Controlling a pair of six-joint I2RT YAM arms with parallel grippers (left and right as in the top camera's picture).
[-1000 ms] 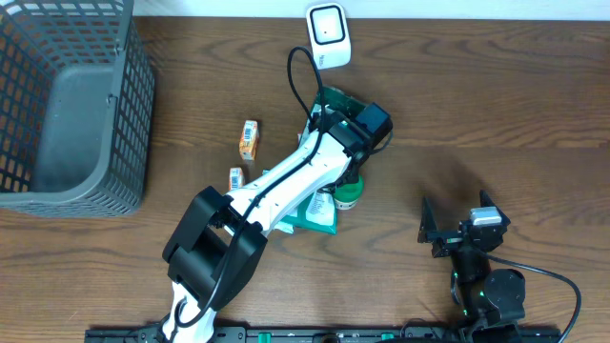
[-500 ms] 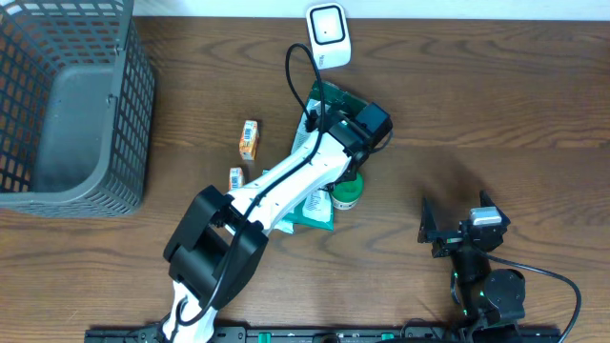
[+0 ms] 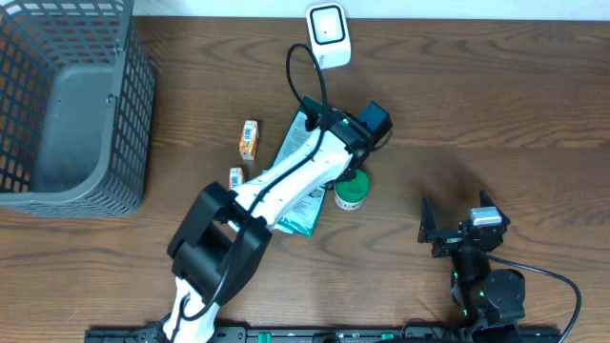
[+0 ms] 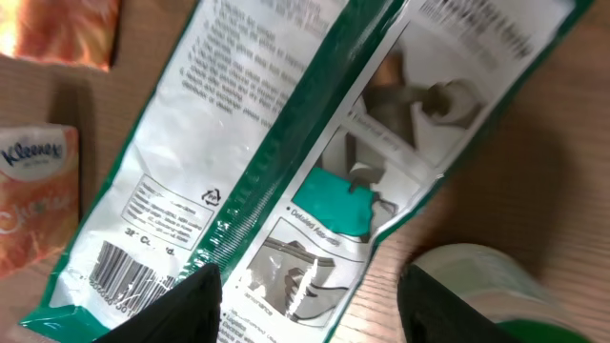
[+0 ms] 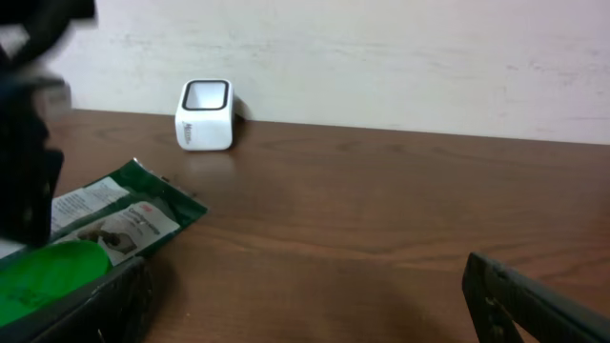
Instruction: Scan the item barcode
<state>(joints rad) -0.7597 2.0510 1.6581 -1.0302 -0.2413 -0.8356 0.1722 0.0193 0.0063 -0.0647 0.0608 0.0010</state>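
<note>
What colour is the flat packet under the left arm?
The packet is silvery white with green edges and a green middle strip; best in the left wrist view.

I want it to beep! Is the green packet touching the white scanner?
Apart. The overhead view shows bare brown table between the green packet and the white scanner.

The table (image 3: 496, 95) is evenly, softly lit in the overhead view, with only a faint diffuse shadow seen on the wood. In the left wrist view the glossy packet (image 4: 286, 143) is rendered slightly soft at close range, and a pale sheen is caught along its creases. The right wrist view is dimmer, with the left arm (image 5: 24, 162) smeared dark at its left edge.
</note>
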